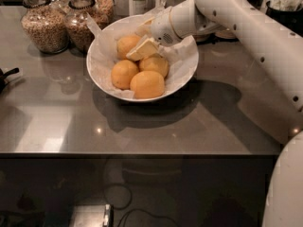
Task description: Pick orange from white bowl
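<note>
The white bowl [187, 69] stands at the back middle of the grey counter, lined with crinkled white paper. It holds several oranges: one at the back [127, 45], one at the left [123, 74], one at the front [147, 84] and one at the right [156, 65]. My gripper [142, 49] reaches in from the right on the white arm. Its cream tip lies over the gap between the back orange and the right orange, touching or just above them. No orange is lifted.
Two glass jars of grain [44, 26] [81, 28] stand just behind and left of the bowl. A black object [5, 76] pokes in at the left edge. A dark container [284, 11] stands at the back right. The counter's front edge [142, 153] runs across the middle.
</note>
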